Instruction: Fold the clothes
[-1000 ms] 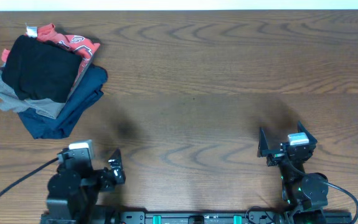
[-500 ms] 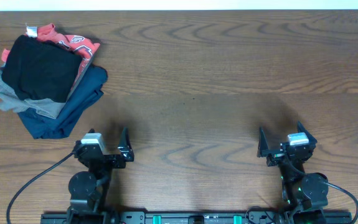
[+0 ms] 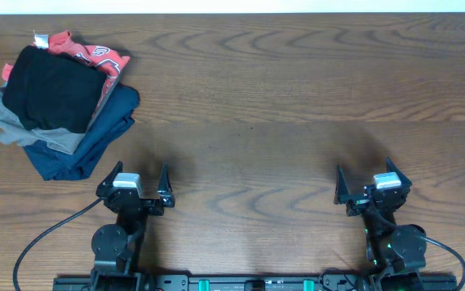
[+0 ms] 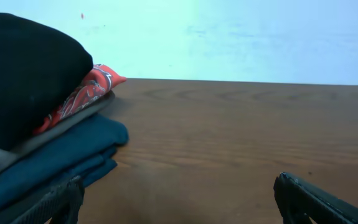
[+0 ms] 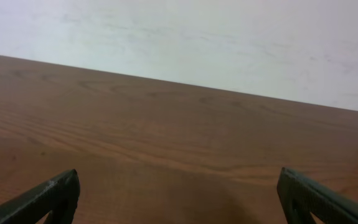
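So the black garment (image 3: 54, 89) sat at the far left of the wooden table (image 3: 297, 97), folded into a soft, roundish bundle on top of a pile. It was plain and dark, with no creases I could make out. Under it were a red shirt with white print (image 3: 99, 55) poking out on the far side, a grey garment (image 3: 6, 121) and a navy one (image 3: 95, 137) at the bottom. The pile's left side came close to the table's left edge.

The left gripper (image 3: 136, 179) was at the near edge, just right of the pile's near corner and apart from it, claw spread wide with nothing in it. From there bare wood ran rightward and back to the far edge by the white wall (image 5: 228, 37). The right gripper (image 3: 365, 179) was near the front too, well apart from the left one, also wide and holding nothing.
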Robot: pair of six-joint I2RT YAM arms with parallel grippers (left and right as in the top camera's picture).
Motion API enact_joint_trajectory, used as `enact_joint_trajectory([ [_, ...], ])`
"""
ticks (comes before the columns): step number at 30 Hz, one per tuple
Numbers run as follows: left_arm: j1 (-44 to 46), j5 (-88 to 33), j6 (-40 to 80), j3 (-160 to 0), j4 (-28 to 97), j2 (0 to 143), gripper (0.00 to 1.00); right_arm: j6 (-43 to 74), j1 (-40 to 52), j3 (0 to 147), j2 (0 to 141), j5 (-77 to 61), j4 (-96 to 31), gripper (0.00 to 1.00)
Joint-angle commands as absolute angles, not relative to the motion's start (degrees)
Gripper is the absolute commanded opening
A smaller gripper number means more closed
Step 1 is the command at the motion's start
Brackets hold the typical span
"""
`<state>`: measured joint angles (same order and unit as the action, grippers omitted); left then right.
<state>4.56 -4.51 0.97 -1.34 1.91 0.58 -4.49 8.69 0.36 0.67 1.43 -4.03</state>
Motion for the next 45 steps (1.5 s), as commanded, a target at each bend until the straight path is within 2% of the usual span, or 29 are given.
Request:
enact_joint_trajectory([
  [1,4.3,-5.1,-0.6,-0.2,3.6,0.1,0.98,-5.2,8.3,0.3,0.3,1.2,-4.3,0.99],
  [7,4.3,-4.7,-0.7,-0.2,3.6,0.1,0.98,-5.2,8.3,0.3,0.3,1.2,-4.3,0.99],
  [12,4.3,0.7,-0.6,-0.2,4.1,0.1,0.98,-5.2,8.3,0.3,0.3,1.2,-4.3,0.99],
  [45,4.3,0.5,0.7,-0.2,4.1,0.2,0.98,-5.2,8.3,0.3,0.3,1.2,-4.3,0.99],
])
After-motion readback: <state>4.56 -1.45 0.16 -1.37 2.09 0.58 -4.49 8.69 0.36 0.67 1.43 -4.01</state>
